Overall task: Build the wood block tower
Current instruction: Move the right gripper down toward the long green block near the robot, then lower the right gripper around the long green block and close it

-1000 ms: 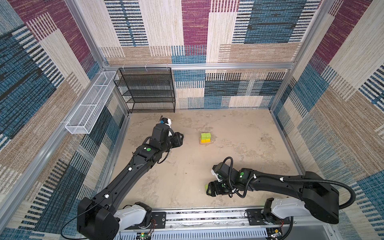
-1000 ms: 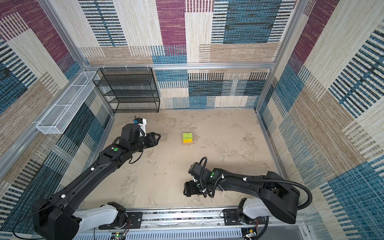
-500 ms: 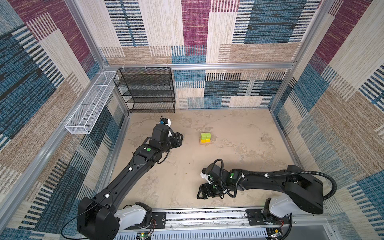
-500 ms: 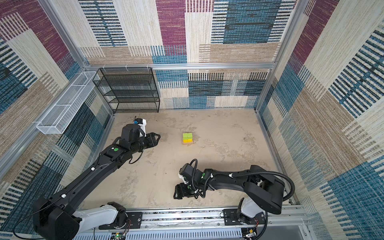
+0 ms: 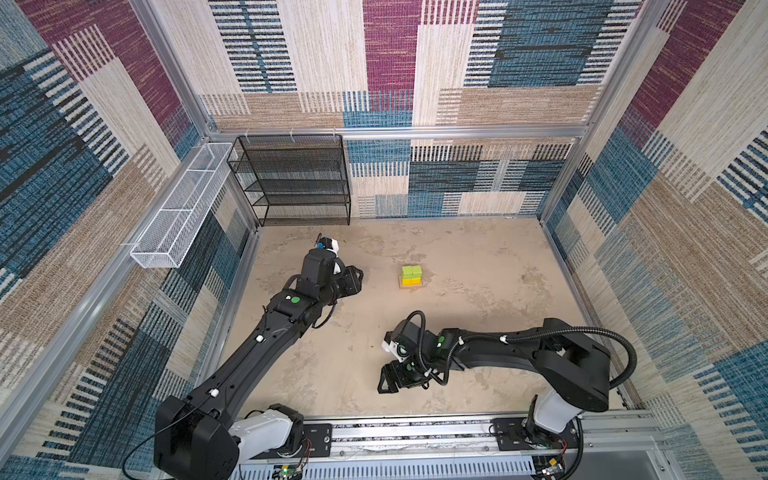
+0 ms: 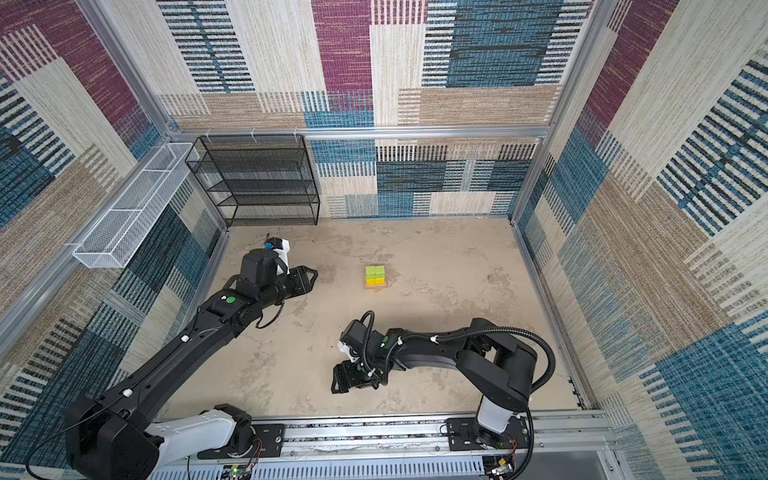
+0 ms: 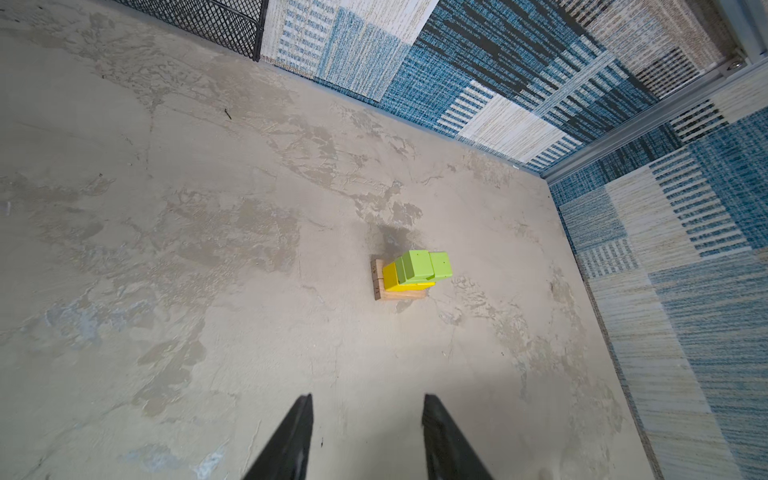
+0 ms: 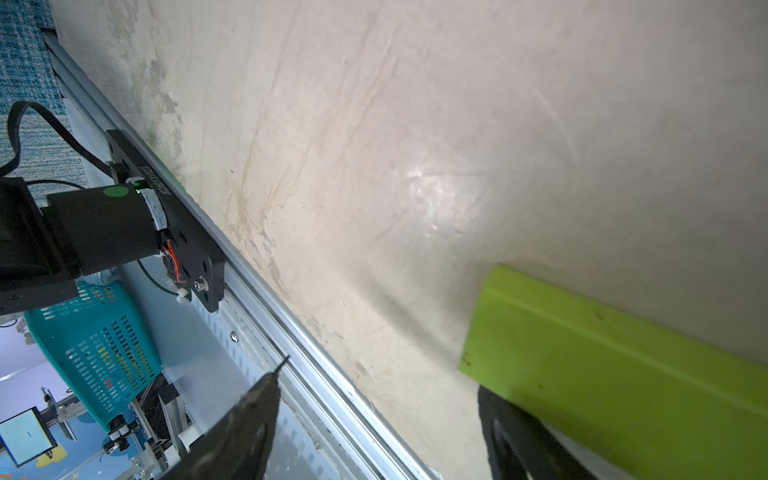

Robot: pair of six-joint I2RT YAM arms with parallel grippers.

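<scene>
Seemingly wrist-only: lime-green piece [image 8: 623, 374].

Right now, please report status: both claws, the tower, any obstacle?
Left claw open, empty, facing tower. Right claw open, lime-green piece at one finger, not clamped. Tower standing: tan base, yellow, green on top. Nothing between left claw and tower.

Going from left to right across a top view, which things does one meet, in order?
white wire basket → black mesh shelf → left gripper → wood block tower. Left out: the right gripper, which is about as far across as the tower.
</scene>
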